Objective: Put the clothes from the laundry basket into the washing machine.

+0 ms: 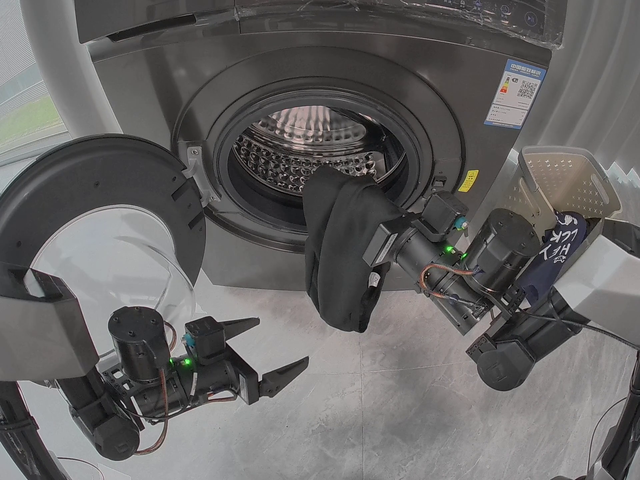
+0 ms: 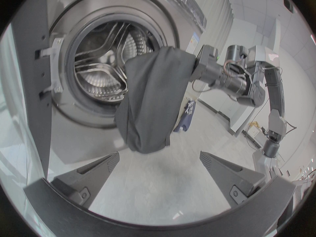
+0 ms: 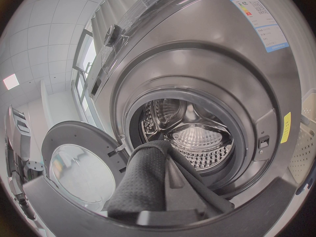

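One black garment (image 1: 337, 248) clamped by right gripper (image 3: 164, 171); left gripper (image 1: 280, 341) gapes.
Push past drum (image 1: 293, 155) lip, 12 o'clock, before releasing.

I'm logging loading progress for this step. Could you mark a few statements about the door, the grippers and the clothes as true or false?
1. The door of the washing machine is open. True.
2. The left gripper holds the black garment. False: it is open and empty; the right gripper holds the garment.
3. The black garment lies inside the drum. False: it hangs in front of the opening.
4. A dark blue garment is in the laundry basket. True.
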Available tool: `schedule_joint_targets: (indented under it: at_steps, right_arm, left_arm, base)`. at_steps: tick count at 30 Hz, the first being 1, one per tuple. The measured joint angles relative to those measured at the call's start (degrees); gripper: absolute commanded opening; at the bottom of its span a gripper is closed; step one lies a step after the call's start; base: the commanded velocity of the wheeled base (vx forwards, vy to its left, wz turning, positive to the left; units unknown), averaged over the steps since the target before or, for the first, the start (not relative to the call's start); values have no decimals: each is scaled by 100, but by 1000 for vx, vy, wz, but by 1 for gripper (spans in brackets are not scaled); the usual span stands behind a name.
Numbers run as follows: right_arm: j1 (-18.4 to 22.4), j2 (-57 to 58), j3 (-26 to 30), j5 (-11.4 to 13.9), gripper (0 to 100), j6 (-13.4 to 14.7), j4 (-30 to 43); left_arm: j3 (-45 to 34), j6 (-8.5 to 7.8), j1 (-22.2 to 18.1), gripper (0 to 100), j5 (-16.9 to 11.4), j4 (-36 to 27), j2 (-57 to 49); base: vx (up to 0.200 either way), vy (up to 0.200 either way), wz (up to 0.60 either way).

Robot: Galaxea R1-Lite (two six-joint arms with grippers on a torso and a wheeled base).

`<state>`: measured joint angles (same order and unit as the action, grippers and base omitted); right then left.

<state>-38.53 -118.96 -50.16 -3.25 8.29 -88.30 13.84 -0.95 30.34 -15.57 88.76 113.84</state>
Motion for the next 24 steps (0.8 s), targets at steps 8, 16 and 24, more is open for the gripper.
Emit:
schedule_joint_targets:
  at_steps: [8,16,24]
  right_arm:
    - [-154,2,59,0,0,-13,35]
    - [-335,21,66,-5,0,-33,62]
    - [-571,38,133,-139,0,-15,63]
  left_arm:
    - [855,141,249,100,-24,-5,124]
    - [1910,395,391,100,-9,-5,673]
    - [2560,425,416,100,77,-5,1237]
  base:
    - [0,0,0]
    - [0,0,0]
    - [0,0,0]
